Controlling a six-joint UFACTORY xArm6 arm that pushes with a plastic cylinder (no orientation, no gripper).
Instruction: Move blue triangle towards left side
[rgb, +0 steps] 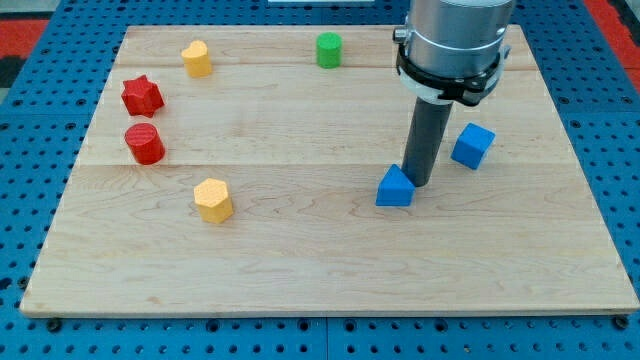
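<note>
The rod's tip (421, 183), which holds nothing, is set against the blue triangle (395, 188) on its right, right of the board's (300, 280) centre, leaving a leftward push open

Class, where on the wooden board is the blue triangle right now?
The blue triangle block sits right of the board's centre, touching my tip on its right, with the blue cube beyond.

Showing: blue triangle (395, 187), blue cube (473, 145), green cylinder (328, 50), two yellow blocks (213, 200), red star (142, 96), red cylinder (145, 144), pale wooden board (300, 260).
</note>
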